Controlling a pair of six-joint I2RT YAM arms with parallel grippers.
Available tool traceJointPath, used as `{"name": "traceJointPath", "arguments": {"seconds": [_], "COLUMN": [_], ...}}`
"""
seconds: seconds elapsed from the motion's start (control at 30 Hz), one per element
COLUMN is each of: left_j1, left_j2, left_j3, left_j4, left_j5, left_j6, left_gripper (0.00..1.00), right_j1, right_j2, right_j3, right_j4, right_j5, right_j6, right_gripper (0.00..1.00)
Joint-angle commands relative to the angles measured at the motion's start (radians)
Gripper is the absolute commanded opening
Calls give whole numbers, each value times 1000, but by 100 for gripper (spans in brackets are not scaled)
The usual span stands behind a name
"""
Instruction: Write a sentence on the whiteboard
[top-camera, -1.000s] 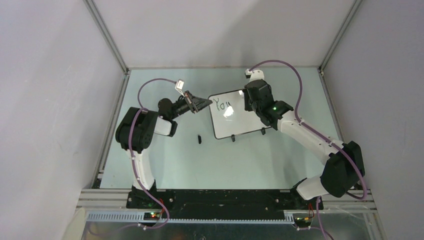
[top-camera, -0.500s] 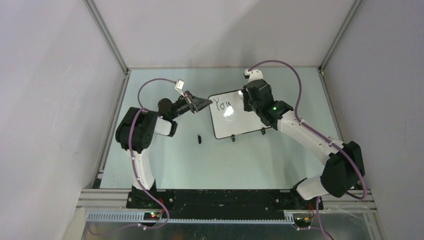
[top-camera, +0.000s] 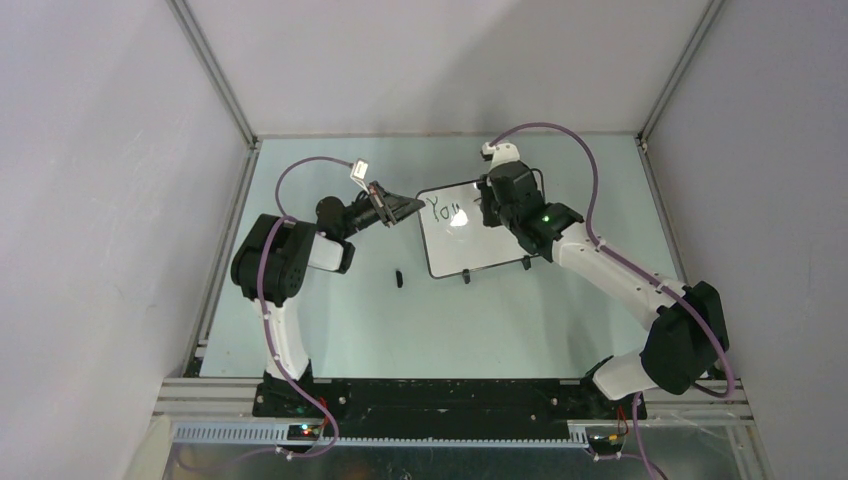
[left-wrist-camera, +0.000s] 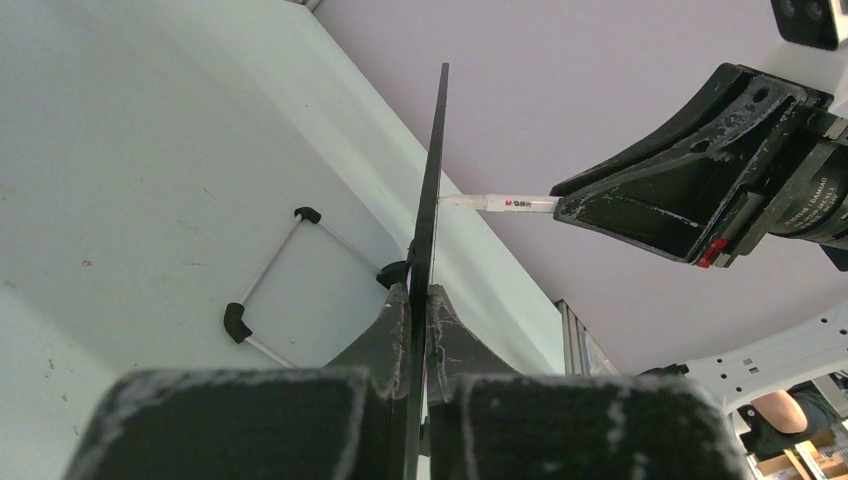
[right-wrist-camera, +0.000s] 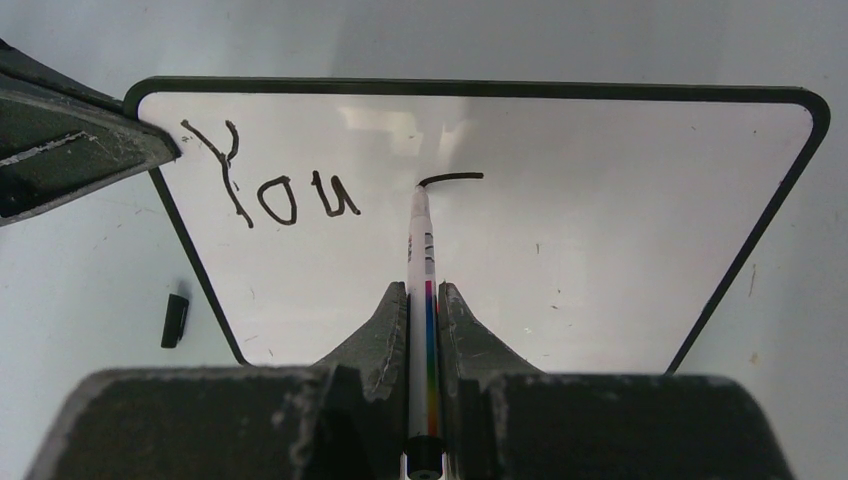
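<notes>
The whiteboard (top-camera: 466, 250) stands tilted on the table, its white face (right-wrist-camera: 580, 240) towards the right wrist camera. The sentence (right-wrist-camera: 275, 195) reads "You", followed by a short curved stroke (right-wrist-camera: 452, 178). My right gripper (right-wrist-camera: 425, 292) is shut on a white marker (right-wrist-camera: 420, 240) whose tip touches the left end of that stroke. From above, the right gripper (top-camera: 494, 204) hangs over the board's upper right part. My left gripper (left-wrist-camera: 420, 292) is shut on the board's edge (left-wrist-camera: 432, 180), at the board's left side (top-camera: 405, 208).
A black marker cap (top-camera: 398, 277) lies on the table left of the board, also in the right wrist view (right-wrist-camera: 175, 320). The board's wire feet (left-wrist-camera: 265, 290) rest on the pale green table (top-camera: 330, 320). Enclosure walls and frame posts (top-camera: 215, 80) stand close around.
My right gripper has moved a little to the left across the board with the marker. The left gripper and the board have stayed put.
</notes>
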Motion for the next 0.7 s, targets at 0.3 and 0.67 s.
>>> {"name": "traceJointPath", "arguments": {"seconds": [0.3, 0.67], "left_j1": [-9, -8], "left_j2": [-53, -55], "left_j3": [6, 4], "left_j4": [43, 43], "left_j5": [22, 22], "left_j6": [3, 3], "left_gripper": [0, 0], "right_j1": [14, 0], "right_j2": [14, -1], "right_j3": [4, 5], "right_j4": [-56, -44], "right_j5": [73, 109], "right_j6": [2, 2], "right_gripper": [0, 0]}}
